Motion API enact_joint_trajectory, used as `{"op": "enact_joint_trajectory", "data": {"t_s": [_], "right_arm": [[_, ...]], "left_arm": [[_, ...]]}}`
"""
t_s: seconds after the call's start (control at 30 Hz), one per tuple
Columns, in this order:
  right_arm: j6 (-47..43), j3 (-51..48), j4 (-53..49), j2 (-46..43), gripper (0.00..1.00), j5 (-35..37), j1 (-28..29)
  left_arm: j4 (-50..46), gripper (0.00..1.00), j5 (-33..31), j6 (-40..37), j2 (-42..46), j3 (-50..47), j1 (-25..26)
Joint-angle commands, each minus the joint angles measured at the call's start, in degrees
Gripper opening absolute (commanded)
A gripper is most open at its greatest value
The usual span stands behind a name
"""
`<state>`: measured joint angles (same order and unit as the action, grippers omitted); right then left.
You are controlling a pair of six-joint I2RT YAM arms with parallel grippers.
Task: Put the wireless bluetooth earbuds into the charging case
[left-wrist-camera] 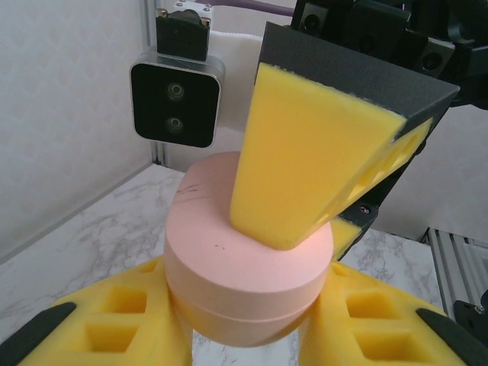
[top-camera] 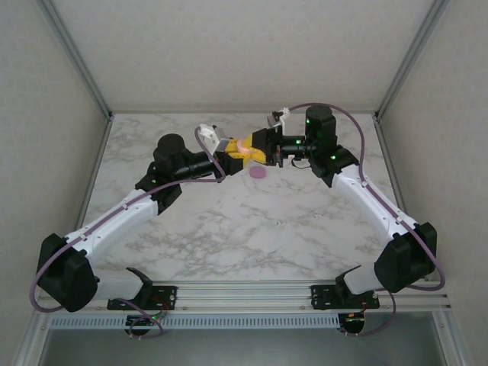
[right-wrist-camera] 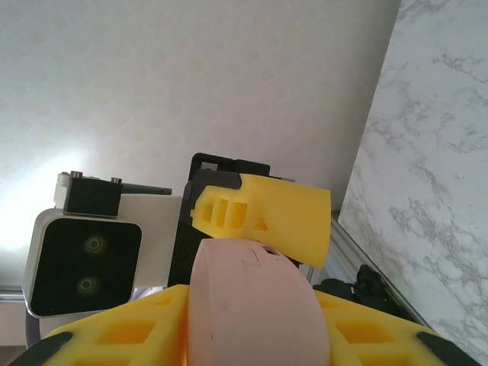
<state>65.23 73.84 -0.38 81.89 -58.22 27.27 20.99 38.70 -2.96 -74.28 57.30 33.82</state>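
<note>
Left gripper (left-wrist-camera: 248,328) clamped on the pink charging case (left-wrist-camera: 244,252): yellow foam pads press the rounded sides, flat face up, seam line looks closed. Right gripper (right-wrist-camera: 255,328) comes in from the opposite side and is closed across the same case. One right pad (left-wrist-camera: 305,160) lies flat on the top face, the other just shows beneath the case's right edge. Both grippers meet in the air over the far centre of the marble table (top-camera: 229,244). Just near and right of them a purple rounded piece (top-camera: 259,173) lies on the tabletop, too small to tell whether bud or case. Cannot tell whether earbuds sit inside the case.
</note>
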Motion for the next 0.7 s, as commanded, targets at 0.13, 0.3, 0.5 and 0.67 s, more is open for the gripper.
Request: {"op": "enact_joint_trajectory", "data": {"t_s": [0.13,0.3,0.5,0.67], "right_arm": [[-2.0,-1.1,-1.3,-1.1,0.19,2.8,0.1],[-2.5,-4.8,-1.4,-4.3,0.14,11.4,-2.8],[-10.5,-12.3,-9.4,-3.9,0.15,23.6,-8.4],[-19.7,-14.3,-13.6,6.7,0.15,30.7,-10.1]], "left_arm": [[-0.2,0.36,-0.1,-1.6,-0.5,2.8,0.4],[-3.8,0.60,-2.8,-3.5,-0.1,1.5,0.3],[-5.8,0.73,-10.7,-1.1,0.9,-3.9,-0.4],[-12.9,0.73,-25.7,7.1,-1.2,-3.2,-3.2]]}}
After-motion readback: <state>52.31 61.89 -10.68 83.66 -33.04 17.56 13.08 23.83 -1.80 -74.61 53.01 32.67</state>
